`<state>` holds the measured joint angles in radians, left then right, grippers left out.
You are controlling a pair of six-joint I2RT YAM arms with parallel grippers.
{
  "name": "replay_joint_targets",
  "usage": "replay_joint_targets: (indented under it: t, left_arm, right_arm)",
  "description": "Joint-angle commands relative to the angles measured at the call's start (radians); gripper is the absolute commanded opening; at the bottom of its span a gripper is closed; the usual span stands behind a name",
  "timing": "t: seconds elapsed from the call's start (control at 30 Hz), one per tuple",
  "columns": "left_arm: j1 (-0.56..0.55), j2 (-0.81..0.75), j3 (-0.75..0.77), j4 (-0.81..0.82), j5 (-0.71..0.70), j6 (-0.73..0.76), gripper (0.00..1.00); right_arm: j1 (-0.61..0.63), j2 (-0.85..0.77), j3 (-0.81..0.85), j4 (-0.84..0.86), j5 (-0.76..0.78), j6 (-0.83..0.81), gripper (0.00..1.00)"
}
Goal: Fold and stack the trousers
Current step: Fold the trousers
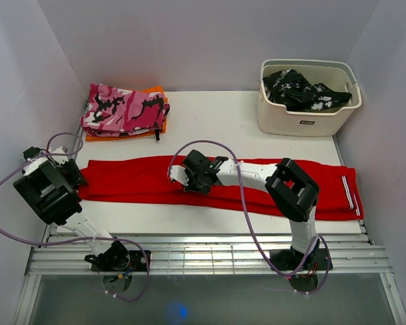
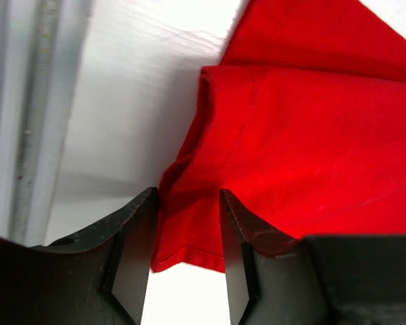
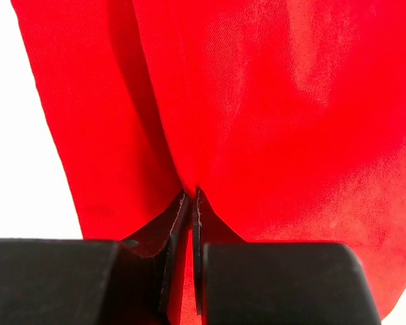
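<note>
1. Top view: the trousers (image 1: pixel 135 181) lie stretched lengthwise across the bench (image 1: pixel 210 115), one leg folded over the other, so I judge you are past the first fold. Your right claw (image 1: pixel 189 177) sits on their middle and your left claw (image 1: pixel 76 177) at their left end. Beyond the left claw lies a camouflage garment (image 1: pixel 122 108). Well beyond the right claw stands a basket (image 1: pixel 304 122) holding a black-and-white garment (image 1: pixel 298 89). Neither blocks the fold.
2. Left wrist: your left claw (image 2: pixel 188 203) stands partly open, with a hem corner of the trousers (image 2: pixel 311 135) between its fingers, unpinched. You would need to close on it before lifting.
3. Right wrist: your right claw (image 3: pixel 191 196) is clamped tight on a raised ridge of the trousers (image 3: pixel 271 101).
</note>
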<state>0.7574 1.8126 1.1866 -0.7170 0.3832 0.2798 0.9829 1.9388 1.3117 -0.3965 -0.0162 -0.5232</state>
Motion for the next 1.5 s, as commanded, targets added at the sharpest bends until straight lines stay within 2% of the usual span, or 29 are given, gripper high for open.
replay_joint_targets:
  t: [0.0,0.17,0.2,0.3,0.47,0.7,0.87,1.0,1.17,1.3,1.43,1.47]
  left_arm:
    - [-0.027,0.014,-0.019,0.005,0.057,0.009,0.50]
    - [-0.056,0.043,-0.047,0.036,0.036,-0.024,0.36]
    - [-0.059,0.050,-0.048,0.045,0.026,-0.030,0.24]
    - [-0.058,0.054,-0.036,0.070,-0.007,-0.057,0.00]
    - [-0.059,0.066,0.018,0.103,-0.111,-0.079,0.00]
    - [-0.058,0.090,0.035,0.105,-0.142,-0.074,0.00]
    - [-0.058,0.070,-0.018,0.117,-0.135,-0.073,0.00]
    - [-0.058,0.053,-0.033,0.123,-0.144,-0.064,0.00]
    - [-0.058,0.045,-0.032,0.120,-0.147,-0.056,0.00]
    - [-0.059,0.050,-0.035,0.120,-0.153,-0.056,0.00]
    - [-0.056,0.050,-0.041,0.123,-0.164,-0.053,0.00]
    - [-0.058,0.044,-0.041,0.128,-0.165,-0.051,0.00]
  right_arm:
    - [-0.001,0.023,-0.020,-0.035,-0.022,0.005,0.08]
    - [-0.003,0.031,-0.031,-0.021,-0.014,-0.003,0.08]
    - [-0.001,0.029,-0.031,-0.019,-0.014,-0.003,0.08]
    - [-0.003,0.019,-0.032,-0.036,-0.019,-0.003,0.08]
    - [-0.001,-0.069,-0.061,-0.087,0.008,-0.018,0.08]
    - [-0.003,-0.173,-0.033,-0.229,-0.040,0.000,0.08]
    - [0.010,-0.140,0.098,-0.378,-0.152,0.043,0.08]
    - [0.048,-0.083,0.133,-0.461,-0.250,0.072,0.08]
    - [0.069,-0.018,0.037,-0.397,-0.266,0.101,0.08]
    - [0.069,0.032,-0.025,-0.296,-0.162,0.127,0.08]
    - [0.066,0.060,-0.022,-0.269,-0.100,0.150,0.08]
    - [0.066,0.057,-0.019,-0.269,-0.093,0.157,0.20]
